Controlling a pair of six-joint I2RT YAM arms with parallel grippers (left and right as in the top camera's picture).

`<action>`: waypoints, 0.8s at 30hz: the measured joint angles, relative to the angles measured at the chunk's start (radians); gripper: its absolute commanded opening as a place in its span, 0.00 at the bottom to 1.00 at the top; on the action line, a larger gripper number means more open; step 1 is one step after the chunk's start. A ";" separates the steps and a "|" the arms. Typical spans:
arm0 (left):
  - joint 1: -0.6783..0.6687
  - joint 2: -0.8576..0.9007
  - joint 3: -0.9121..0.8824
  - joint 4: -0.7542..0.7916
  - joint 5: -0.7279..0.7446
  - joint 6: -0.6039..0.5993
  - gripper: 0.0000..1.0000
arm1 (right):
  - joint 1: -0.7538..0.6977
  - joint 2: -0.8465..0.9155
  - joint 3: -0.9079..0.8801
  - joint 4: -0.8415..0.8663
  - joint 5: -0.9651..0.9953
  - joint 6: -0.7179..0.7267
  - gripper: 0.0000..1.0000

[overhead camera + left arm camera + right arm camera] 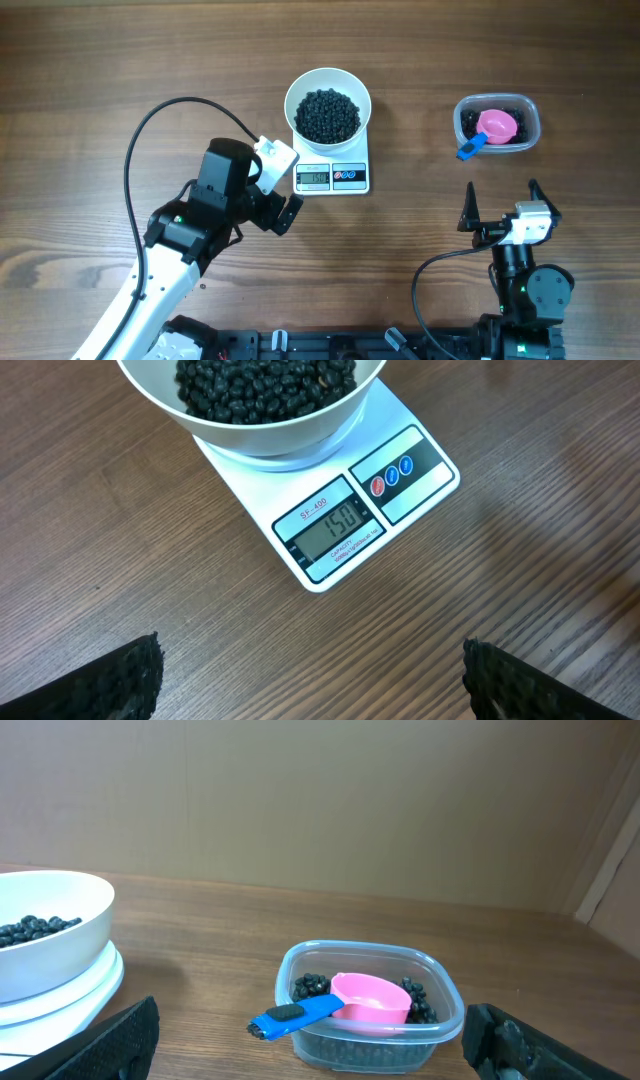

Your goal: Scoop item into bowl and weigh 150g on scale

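The white bowl (300, 93) stands on the white scale (352, 181) and holds a dark heap of the item (327, 114). The left wrist view shows the scale (300, 490) close up, its display (332, 525) reading 150, with the bowl (260, 435) above it. My left gripper (287, 187) hangs open just left of the scale's display end, nothing between its fingers (120, 680). My right gripper (503, 206) stands open on the near right, empty, facing the clear tub (370, 1005).
A clear plastic tub (497, 124) at the far right holds more black beans and a pink scoop (497, 125) with a blue handle (472, 147) poking over its near rim. A black cable (160, 120) loops over the table on the left.
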 measured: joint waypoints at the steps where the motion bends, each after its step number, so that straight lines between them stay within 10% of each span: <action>1: 0.000 0.000 0.000 -0.001 0.000 0.000 1.00 | 0.000 0.000 0.000 0.000 0.000 0.000 1.00; 10: 0.000 -0.027 0.000 -0.002 0.000 0.000 1.00 | 0.000 0.000 0.000 0.000 0.000 0.000 1.00; 24: 0.000 -0.530 -0.002 0.085 -0.016 -0.008 1.00 | 0.000 0.000 0.000 0.000 0.000 0.000 0.99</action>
